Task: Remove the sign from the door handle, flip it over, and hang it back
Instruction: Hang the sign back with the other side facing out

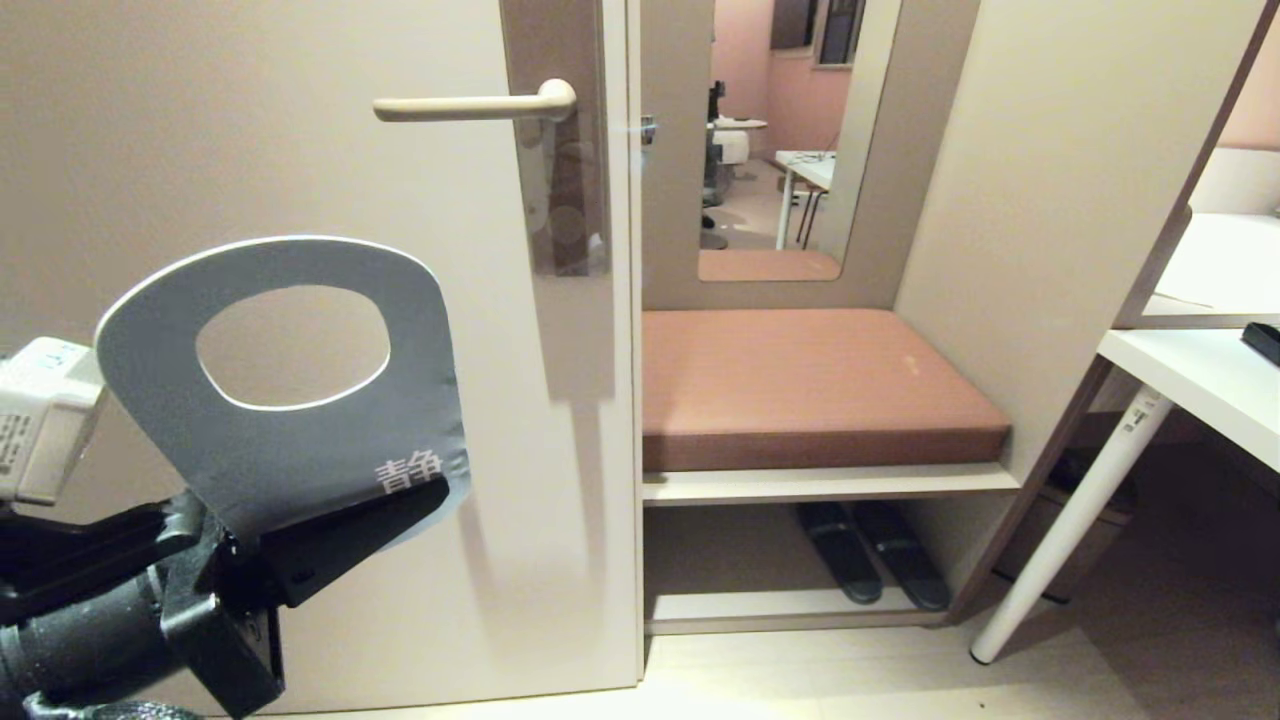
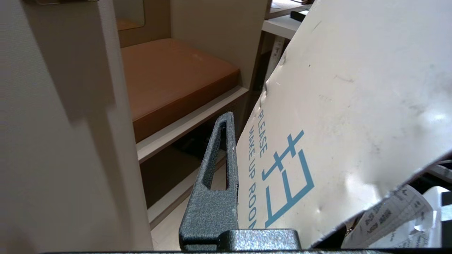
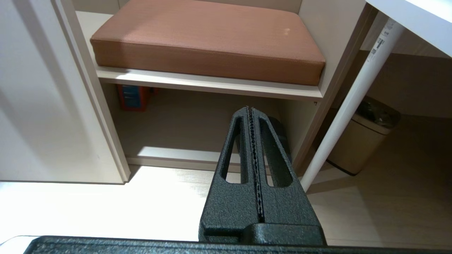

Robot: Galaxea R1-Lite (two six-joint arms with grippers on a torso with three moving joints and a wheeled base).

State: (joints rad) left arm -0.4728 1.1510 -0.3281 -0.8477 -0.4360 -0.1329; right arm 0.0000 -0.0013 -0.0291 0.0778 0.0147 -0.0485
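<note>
Far left in the head view we see the left gripper (image 1: 400, 505) low in front of the door (image 1: 250, 150), black fingers clamped on the lower end of the sign (image 1: 300, 430). The sign is held up in the air, off the door handle (image 1: 470, 105), tilted, with its big round hole uppermost and its blue-grey face toward the head camera; white characters show just above the finger. The handle sits higher and to the right of the sign, well apart from it, bare, lever level, on its tall brownish plate (image 1: 560, 190).

In the left wrist view we get the sign's white face (image 2: 353, 106) with blue "PLEASE MAKE UP ROOM" print, one finger (image 2: 215, 176) pressed flat against its edge; the other finger is hidden behind the card.

Right of the door we see a niche with a mirror (image 1: 780, 150), a brown cushion (image 1: 800, 385) on a shelf, and a pair of dark slippers (image 1: 870, 565) on the floor under it. Further right is a white table (image 1: 1200, 385) with a slanted white leg.

The right gripper (image 3: 254, 158) shows only in its own wrist view, pads pressed together, holding nothing, hanging above the floor in front of the cushion shelf, with a bin (image 3: 363, 137) beside the table leg.
</note>
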